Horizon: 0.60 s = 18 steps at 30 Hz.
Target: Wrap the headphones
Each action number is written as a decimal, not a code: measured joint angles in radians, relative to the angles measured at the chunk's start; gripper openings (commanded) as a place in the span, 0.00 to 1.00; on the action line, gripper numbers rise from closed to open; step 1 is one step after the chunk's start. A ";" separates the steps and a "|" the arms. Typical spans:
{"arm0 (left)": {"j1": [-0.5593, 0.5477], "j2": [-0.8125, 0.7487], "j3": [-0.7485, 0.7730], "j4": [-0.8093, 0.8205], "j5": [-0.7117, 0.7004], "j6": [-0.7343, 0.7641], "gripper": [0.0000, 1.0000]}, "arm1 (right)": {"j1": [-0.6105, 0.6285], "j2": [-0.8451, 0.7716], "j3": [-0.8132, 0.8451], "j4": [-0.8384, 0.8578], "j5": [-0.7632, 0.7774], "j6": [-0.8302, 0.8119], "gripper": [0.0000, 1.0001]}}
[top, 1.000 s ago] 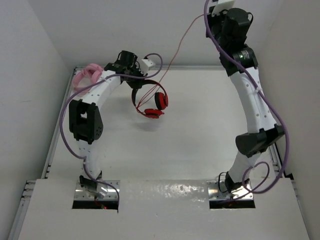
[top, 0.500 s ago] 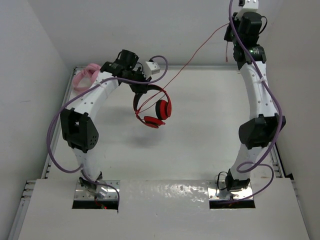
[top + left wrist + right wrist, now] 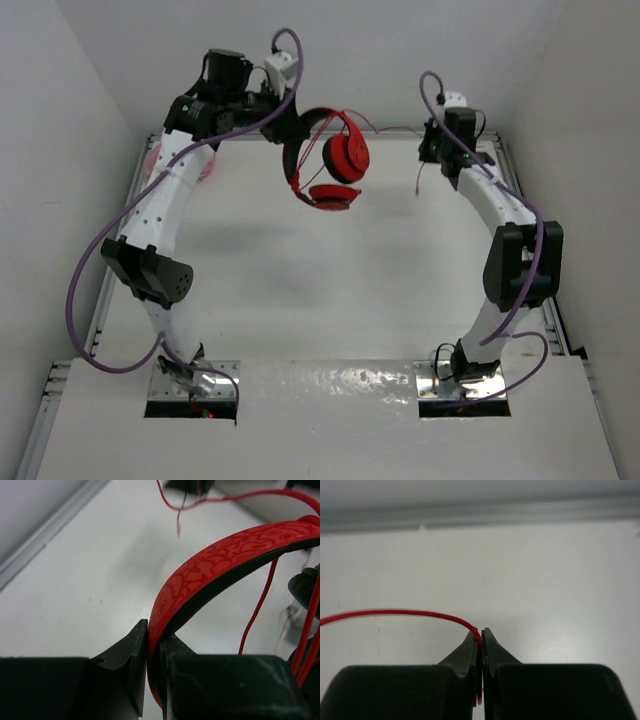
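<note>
Aloft, left gripper (image 3: 155, 634) pinches headphones (image 3: 331, 160) headband; right gripper (image 3: 481, 634) pinches cord (image 3: 395, 613); pink headphones (image 3: 153, 159) behind left arm (image 3: 165, 192).

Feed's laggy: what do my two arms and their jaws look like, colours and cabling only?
The left arm and right arm both have white links with black joint housings and black wrist units. A loose purple cable runs along each. The jaws are matte black wedges, slightly scuffed. No readable markings.
</note>
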 measured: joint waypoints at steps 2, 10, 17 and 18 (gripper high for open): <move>0.014 0.003 0.062 0.060 0.037 -0.110 0.00 | 0.027 -0.022 -0.116 0.048 -0.029 0.015 0.00; 0.138 0.080 0.108 0.371 0.128 -0.614 0.00 | 0.332 -0.174 -0.530 0.386 -0.107 0.117 0.00; 0.202 0.181 0.152 0.325 -0.171 -0.693 0.00 | 0.566 -0.236 -0.622 0.518 -0.056 0.159 0.00; 0.202 0.186 0.152 0.314 -0.213 -0.686 0.00 | 0.607 -0.235 -0.610 0.512 -0.053 0.155 0.00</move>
